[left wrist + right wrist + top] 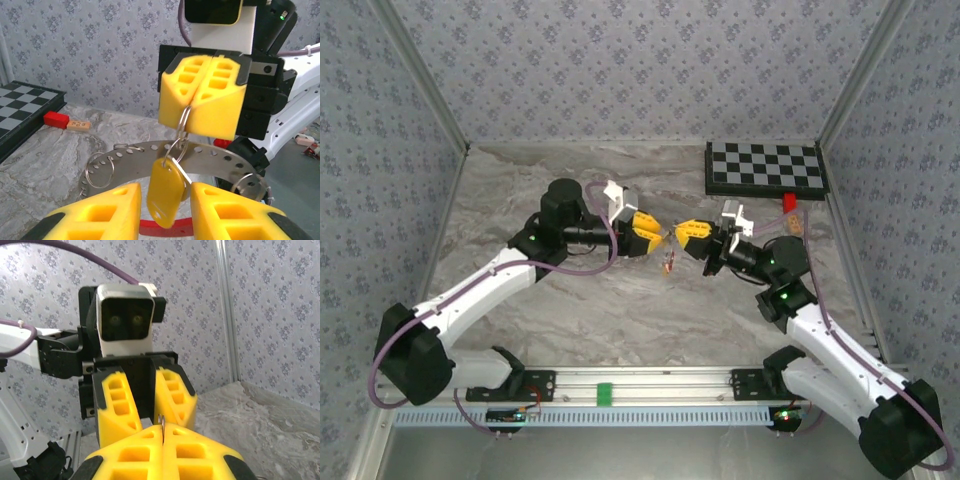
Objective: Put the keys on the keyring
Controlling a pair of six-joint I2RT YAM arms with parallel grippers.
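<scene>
Above the middle of the marble-patterned table (570, 310), I see both arms reaching inward, their yellow fingers almost tip to tip. On my left wrist feed the right gripper (192, 107) faces me with its jaws pressed together. It pinches the top of the keyring (183, 121), a thin silvery wire loop that hangs down from the seam between the pads. The right wrist feed agrees: a sliver of wire stands in that closed seam.

Below the loop a smaller ring carries the key with the orange-yellow head (167, 192), which hangs tilted between the two fingers of the left gripper (658, 240). Those fingers stand apart, one on each side of the key. The one on the right of the picture is very close to it, but I cannot tell whether it touches.

Behind the key runs a curved metal strip (220, 160) with a row of holes and further wire rings near its ends. I cannot tell whether the held loop passes through it. A curved red tag (165, 229) shows under the key at the bottom edge.

Far off, near the chessboard (20, 107), a red block (55, 119) lies on the table with a small tan piece (79, 125) just beside it.
</scene>
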